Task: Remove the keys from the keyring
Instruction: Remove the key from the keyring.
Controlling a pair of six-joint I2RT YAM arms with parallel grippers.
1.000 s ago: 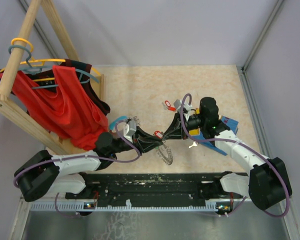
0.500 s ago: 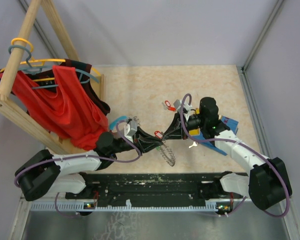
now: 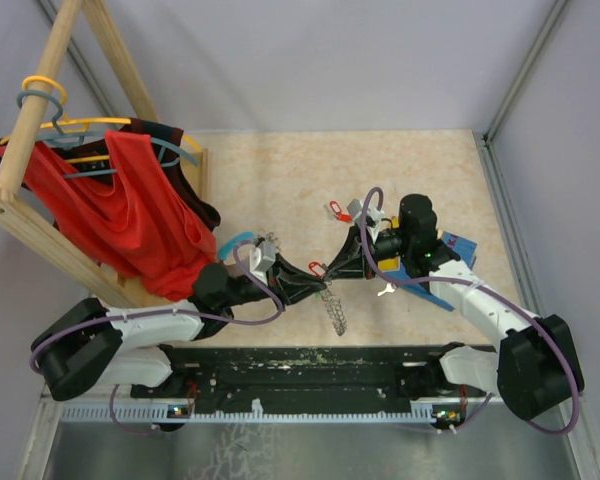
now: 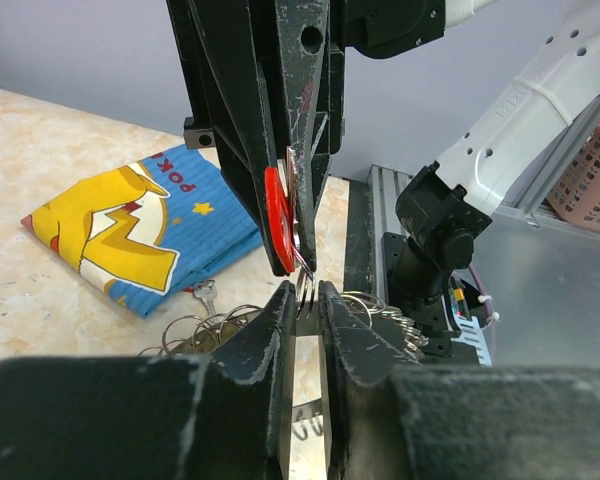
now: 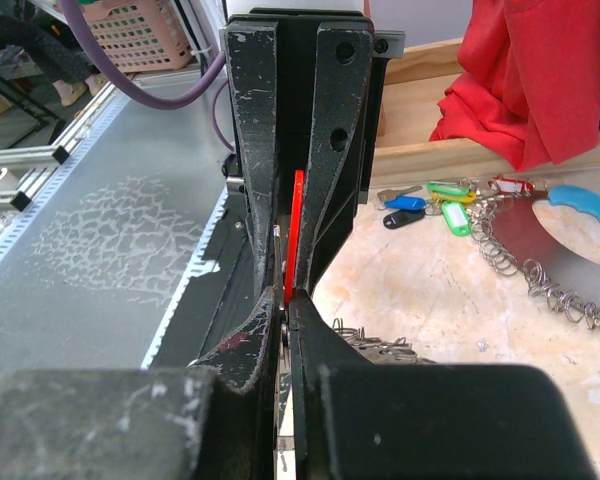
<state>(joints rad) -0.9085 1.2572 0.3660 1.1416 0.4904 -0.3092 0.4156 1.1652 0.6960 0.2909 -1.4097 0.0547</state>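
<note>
at frame centre of the overhead view, the two arms meet tip to tip above the pale counter. the right hand is pressed together on the red tag of a red-tagged key, the tag standing edge-on between its black fingers. facing it, the left hand is narrowed to a slim gap with thin wire loops of the keyring caught in it, just under the red tag. the keyring, a grey ring fringed with small silver loops, dangles edge-on below the two hands in the lower centre of the overhead view, near the front edge of the counter.

other keys are spread about the counter: a second red-tagged one above the hands in the overhead view, a pale key to their right, and a cluster of green, blue and yellow tags at centre right of the right wrist view, beside a curved chain of silver loops. a blue and yellow cartoon pouch lies flat at centre left of the left wrist view. a wooden clothes rack hung with a red garment fills the upper left of the overhead view.
</note>
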